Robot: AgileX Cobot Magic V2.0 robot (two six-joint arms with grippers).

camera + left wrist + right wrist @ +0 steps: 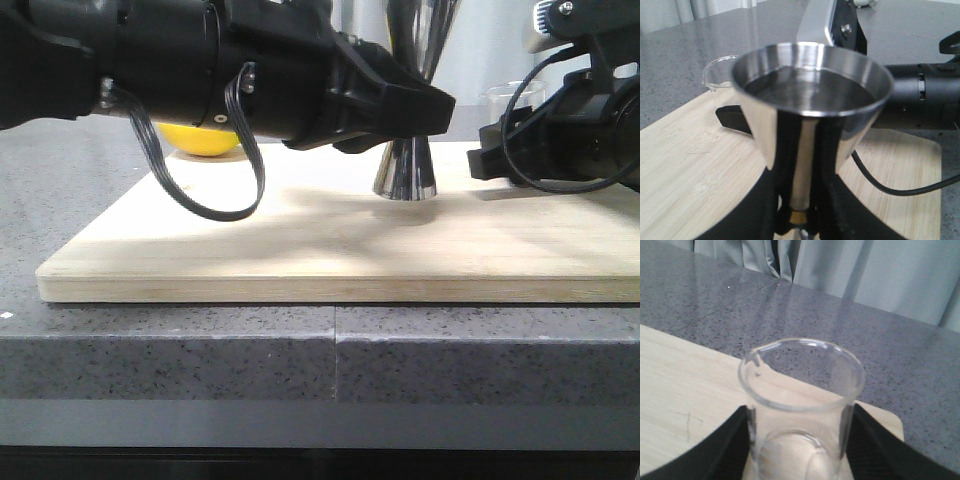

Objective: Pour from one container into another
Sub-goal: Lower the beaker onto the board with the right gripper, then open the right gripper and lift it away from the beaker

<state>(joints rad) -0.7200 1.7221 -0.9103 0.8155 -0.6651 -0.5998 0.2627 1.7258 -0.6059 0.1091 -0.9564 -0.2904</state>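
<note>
Centrally, a board (330, 250) carries everything. Left gripper (799, 220) is clamped on the jigger (405, 170) at its gold waist, apparently steadying it upright on the board; its steel cup shows liquid inside. Right gripper (800, 450) is opening around the beaker (801, 405), standing upright near the board's right end, well placed for lifting; clear, lipped, seemingly empty. Behind lies a lemon (203, 139).

lemon (203, 140): seen yellow, behind left arm, on board | wooden board (300, 250): laid on grey speckled counter (170, 350)
</note>
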